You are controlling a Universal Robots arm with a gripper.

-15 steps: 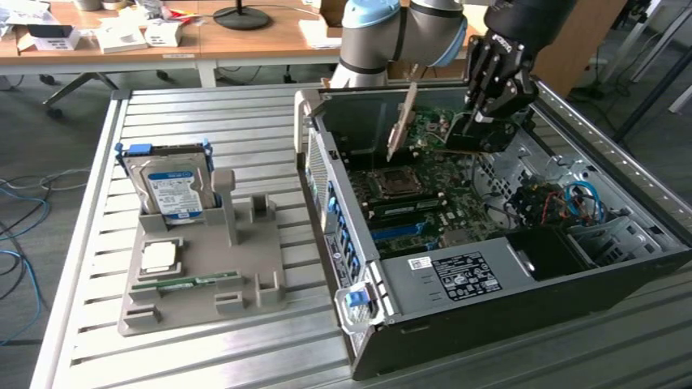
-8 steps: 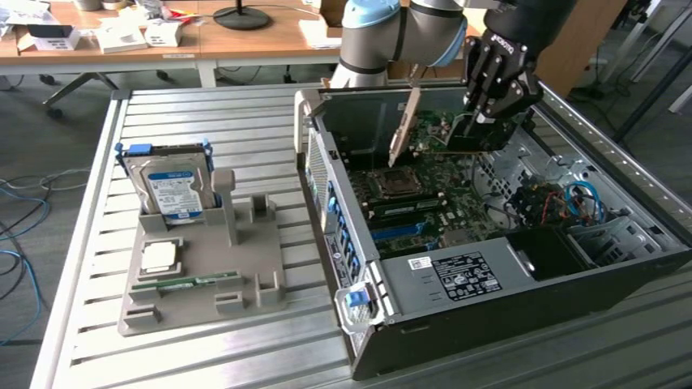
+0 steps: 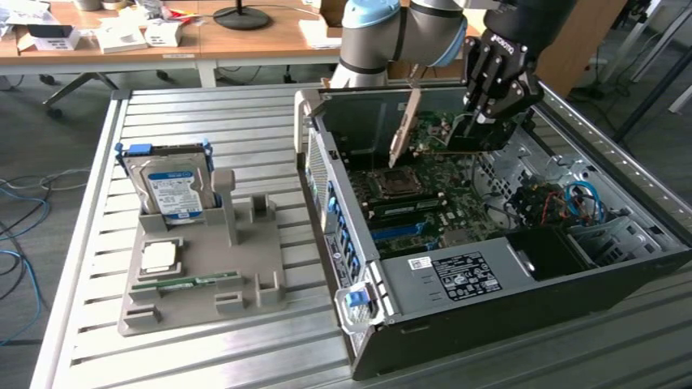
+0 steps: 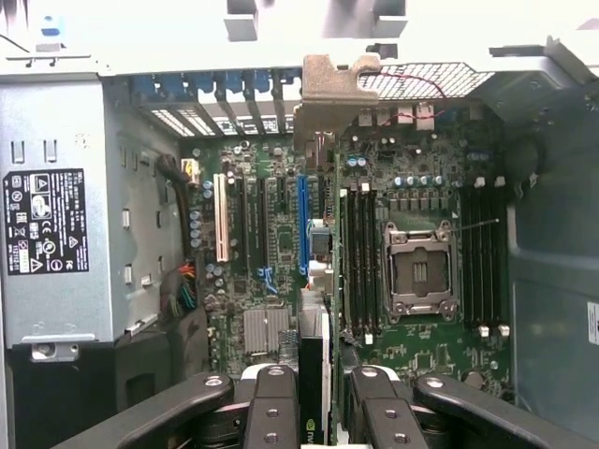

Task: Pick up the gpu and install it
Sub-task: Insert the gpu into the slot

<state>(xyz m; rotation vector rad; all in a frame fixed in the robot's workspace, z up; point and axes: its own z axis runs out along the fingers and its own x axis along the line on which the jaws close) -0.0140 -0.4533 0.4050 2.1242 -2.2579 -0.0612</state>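
Exterior view high, oblique; wrist view close over the shared motherboard [image 4: 421, 355].

And we're in a robotics lab, no doubt about it: an arm [image 3: 378, 32] looms over a slatted metal table [image 3: 194, 121], gripper [image 3: 479, 130] clamped on a gpu [image 3: 407, 121] above an open PC [image 3: 487, 340]. Beside the case, a grey jig [image 3: 249, 243] stands a drive [image 3: 173, 190] upright (parts laid out like a test bench). Behind, wooden desks [image 3: 249, 40] carry boxes [image 3: 119, 36] and a lamp base [image 3: 240, 16], and blue cables [image 3: 22, 203] trail over the grey floor at the exterior view's left.
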